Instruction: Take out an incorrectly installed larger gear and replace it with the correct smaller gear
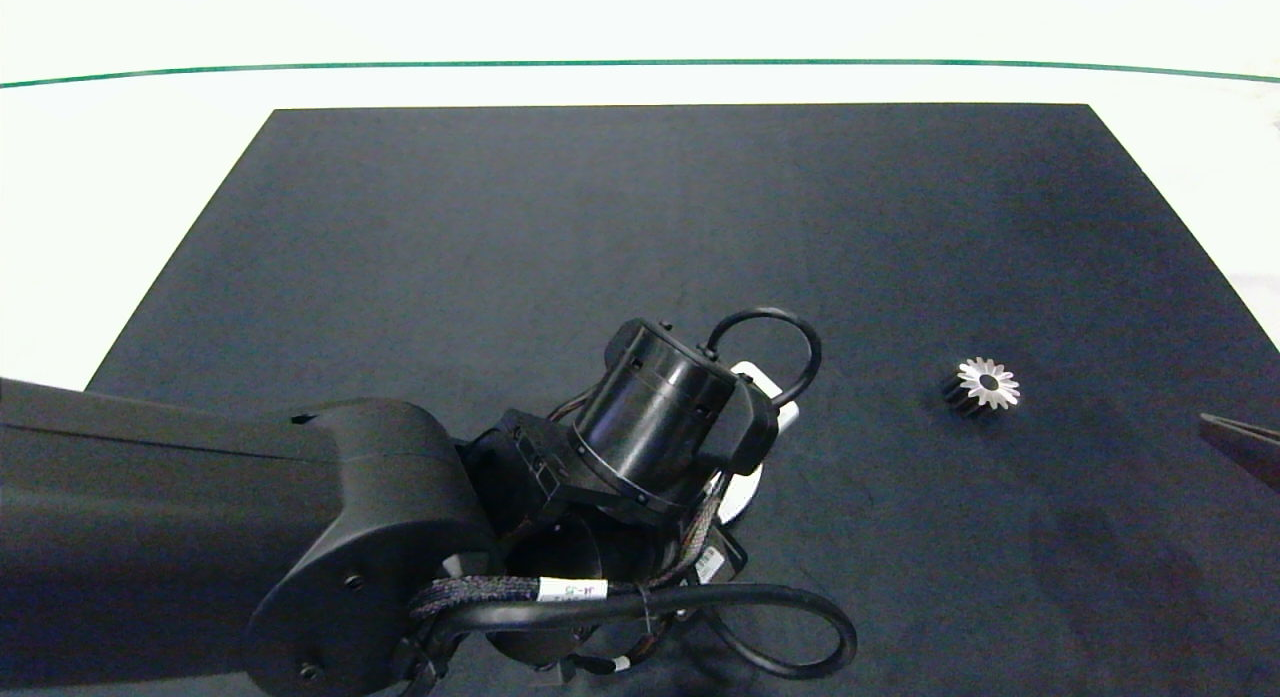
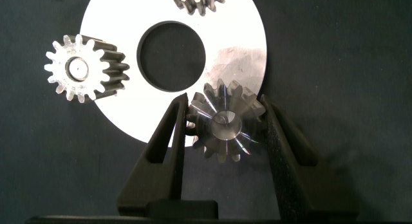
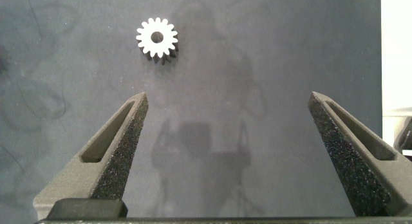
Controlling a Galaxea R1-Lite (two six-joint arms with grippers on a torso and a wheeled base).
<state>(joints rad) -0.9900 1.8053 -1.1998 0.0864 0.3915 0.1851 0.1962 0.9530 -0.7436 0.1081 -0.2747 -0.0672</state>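
Note:
In the left wrist view the larger gear (image 2: pixel 225 124), silver with long pointed teeth, sits at the rim of a white disc plate (image 2: pixel 238 31). My left gripper (image 2: pixel 223 103) is shut on it, one finger touching each side. Two blunt-toothed gears are also on the plate, one at its side (image 2: pixel 78 68) and one partly cut off (image 2: pixel 196 0). The smaller gear (image 1: pixel 987 384) (image 3: pixel 156 38) lies alone on the dark mat to the right. My right gripper (image 3: pixel 228 98) hovers open over the mat short of that gear. Only its tip (image 1: pixel 1240 445) shows in the head view.
The left arm (image 1: pixel 300 537) and its cables cover most of the plate (image 1: pixel 741 497) in the head view. The black mat (image 1: pixel 640 207) spreads over a white table, with a green line along the far side.

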